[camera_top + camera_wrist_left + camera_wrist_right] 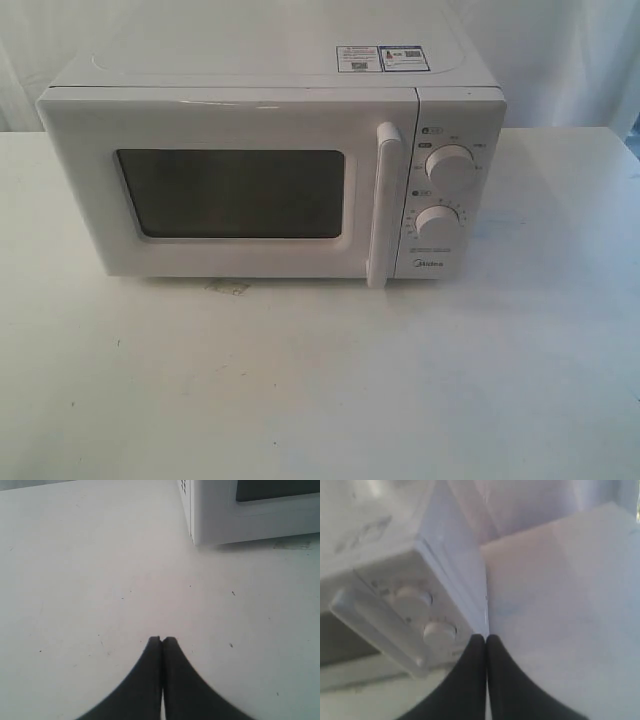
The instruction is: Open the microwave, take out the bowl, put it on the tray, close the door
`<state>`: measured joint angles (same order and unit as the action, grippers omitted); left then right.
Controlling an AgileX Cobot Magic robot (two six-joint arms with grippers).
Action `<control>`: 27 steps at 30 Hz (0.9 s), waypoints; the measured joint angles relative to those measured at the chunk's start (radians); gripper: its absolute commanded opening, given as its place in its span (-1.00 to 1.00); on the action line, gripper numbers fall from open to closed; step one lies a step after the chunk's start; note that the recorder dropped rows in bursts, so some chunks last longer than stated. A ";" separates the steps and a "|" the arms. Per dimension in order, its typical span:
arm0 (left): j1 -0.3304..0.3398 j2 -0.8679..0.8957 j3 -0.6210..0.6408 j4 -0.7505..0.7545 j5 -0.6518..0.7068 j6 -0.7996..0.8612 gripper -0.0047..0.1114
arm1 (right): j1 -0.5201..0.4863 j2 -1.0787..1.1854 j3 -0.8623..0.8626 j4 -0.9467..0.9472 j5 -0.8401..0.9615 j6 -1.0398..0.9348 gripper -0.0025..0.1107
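Observation:
The white microwave (pixel 270 170) stands on the white table, its door (pixel 225 185) shut, with a dark window and a tall white handle (pixel 383 205) beside two round knobs (pixel 448 167). The bowl and the tray are out of view. Neither arm shows in the exterior view. My left gripper (pixel 162 639) is shut and empty above bare table, with the microwave's lower corner (pixel 200 515) ahead of it. My right gripper (pixel 486 637) is shut and empty, its tips near the microwave's knob-side corner (pixel 470 610), apart from it.
The white table (pixel 320 390) spreads wide in front of the microwave and to both sides. A small stain (pixel 228 288) marks the table under the door's lower edge. White curtain hangs behind.

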<state>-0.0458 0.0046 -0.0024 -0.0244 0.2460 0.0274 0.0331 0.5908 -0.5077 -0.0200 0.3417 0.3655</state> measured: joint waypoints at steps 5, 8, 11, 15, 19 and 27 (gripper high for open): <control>0.000 0.000 0.000 0.000 0.000 0.000 -0.92 | 0.054 0.119 0.000 0.490 0.086 -0.540 -0.96; 0.000 0.000 0.000 0.000 0.000 0.000 -0.92 | 0.084 0.175 -0.001 0.878 0.144 -0.999 -0.96; 0.000 0.000 0.000 0.000 0.000 0.000 -0.92 | 0.096 0.224 -0.001 1.212 0.261 -1.430 -0.96; 0.000 0.000 0.000 0.000 0.000 0.000 -0.92 | 0.099 0.273 -0.001 1.440 0.351 -1.709 -0.96; 0.000 0.000 0.000 0.000 0.000 0.000 -0.92 | 0.099 0.321 -0.001 1.533 0.346 -1.923 -0.96; 0.000 0.000 0.000 0.000 0.000 0.000 -0.92 | 0.099 0.469 -0.007 1.735 0.343 -2.429 -0.90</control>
<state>-0.0458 0.0046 -0.0024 -0.0244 0.2460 0.0274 0.1318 1.0595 -0.5149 1.7153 0.6845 -2.0632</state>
